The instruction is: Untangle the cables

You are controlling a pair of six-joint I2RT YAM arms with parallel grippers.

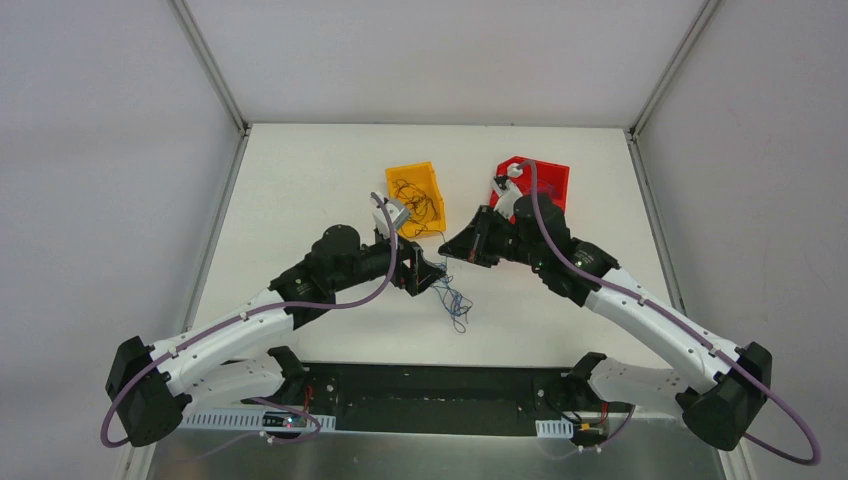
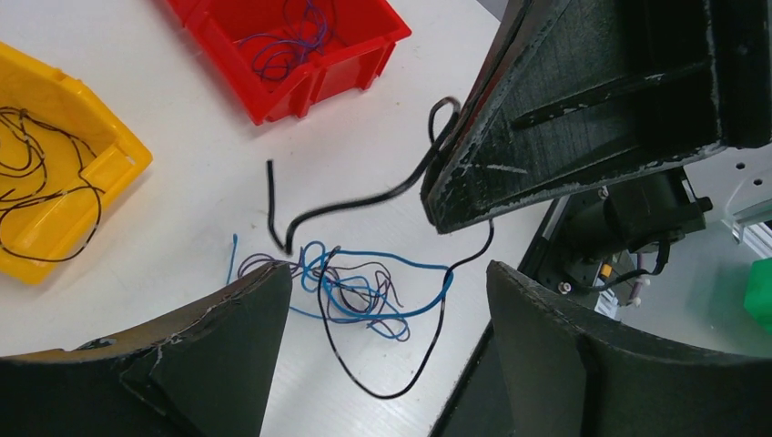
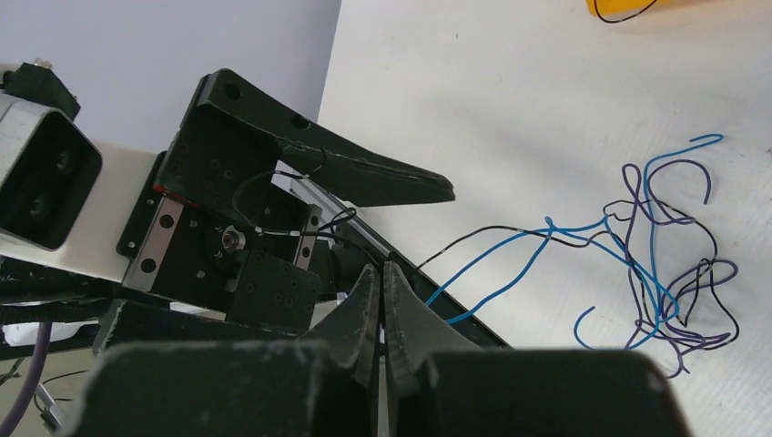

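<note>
Left wrist view: left fingers gape empty over the cables, right fingers pinch shut on a black one

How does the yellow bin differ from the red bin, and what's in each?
The yellow bin holds black wires; the red bin holds blue and purple ones. In the top view the yellow bin sits left of the red bin. Both are open bins on the white table.

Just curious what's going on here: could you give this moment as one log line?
cables: tangled on table | left gripper: open over them | right gripper: shut, wires at its tip
</note>
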